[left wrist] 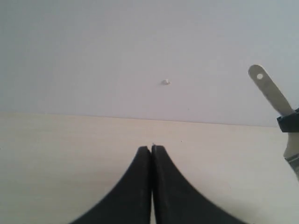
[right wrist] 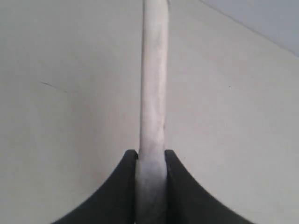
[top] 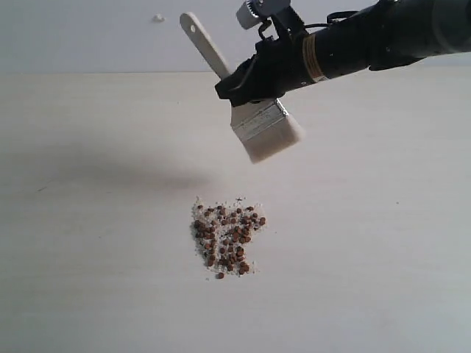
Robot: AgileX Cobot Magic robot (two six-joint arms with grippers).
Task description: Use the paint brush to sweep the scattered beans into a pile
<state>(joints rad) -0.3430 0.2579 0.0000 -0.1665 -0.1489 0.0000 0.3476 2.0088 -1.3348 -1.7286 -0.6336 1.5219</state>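
The right gripper (top: 246, 82), reaching in from the right on its black arm (top: 368, 40), is clamped on the pale wooden handle of the paint brush (top: 259, 120) just above the silver ferrule. The brush hangs tilted: the handle's holed end points up and to the left, and the off-white bristles (top: 276, 141) point down and to the right. The bristles are off the pale table (top: 88, 257), on the far side of the beans (top: 228, 239) and slightly to their right, not touching them. The reddish-brown beans lie in one compact pile near the middle of the table, mixed with fine whitish crumbs (top: 200, 254). The left gripper (left wrist: 151, 148), seen only from its own wrist camera, has its black jaws pressed together, holding nothing, well above the bare tabletop. A small white knob (top: 158, 17) shows on the far wall (top: 73, 37).
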